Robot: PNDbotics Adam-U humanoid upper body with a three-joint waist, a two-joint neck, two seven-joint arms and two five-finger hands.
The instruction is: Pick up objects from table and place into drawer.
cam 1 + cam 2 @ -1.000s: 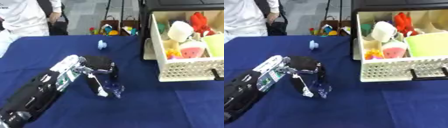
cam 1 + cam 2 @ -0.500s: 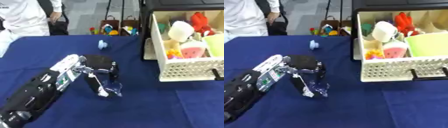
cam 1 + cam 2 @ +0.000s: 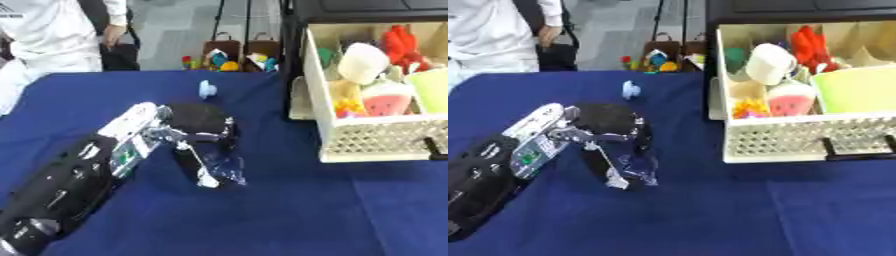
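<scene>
While the left hand (image 3: 197, 132) is reaching over the middle of the blue desk (image 3: 350, 210), the thing it is working on is held directly under and between its fingers (image 3: 191, 167), not to one side. It is a small clear, shiny packet (image 3: 226, 171) that looks like crinkled plastic wrap. It is held just off the desk cloth at the fingertips, a little toward the drawer side. The fingers are bending downward and closing in around the packet, with the thumb on one side and the other fingers on the opposite side. I judge that they are pinching it, and the packet is already off the cloth. Its shape is irregular, so a long axis is hard to name; it seems to be stretching slightly toward the robot.

The white drawer (image 3: 798, 142) with its perforated front is standing open to the right of the hand, well apart from the packet. It is already holding several toys, among them a watermelon slice (image 3: 789, 98) and a white cup (image 3: 768, 62). So the coming move is probably asking for a higher lift and then a carry to the right, over the drawer's front wall. The right hand is not showing in either view. A small pale blue object (image 3: 206, 89) is sitting farther back on the desk, beyond the hand.
</scene>
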